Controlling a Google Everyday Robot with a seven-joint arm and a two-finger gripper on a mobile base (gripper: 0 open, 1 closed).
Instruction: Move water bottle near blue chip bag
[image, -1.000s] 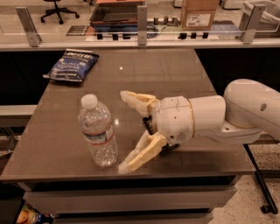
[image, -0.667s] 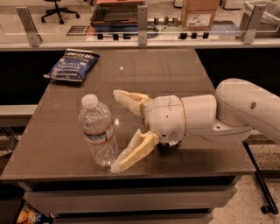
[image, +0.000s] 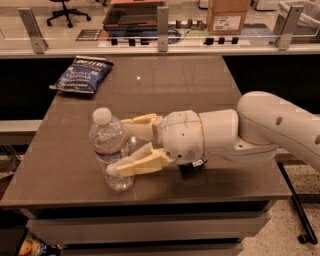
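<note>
The water bottle (image: 109, 150), clear with a white cap, stands upright near the table's front left. My gripper (image: 117, 146) reaches in from the right and straddles the bottle at mid-height. One cream finger (image: 140, 124) is behind the bottle, and the other finger (image: 135, 164) crosses its front and touches it. The jaws are still spread around the bottle. The blue chip bag (image: 84, 74) lies flat at the table's far left corner, well apart from the bottle.
The brown table (image: 200, 90) has its front edge just below the bottle. My white arm (image: 270, 127) spans the right side. A glass-railed counter with a cardboard box (image: 227, 15) runs behind the table.
My gripper has moved left, from beside the bottle to around it, and its fingers have drawn closer together. The bottle and the chip bag have not moved.
</note>
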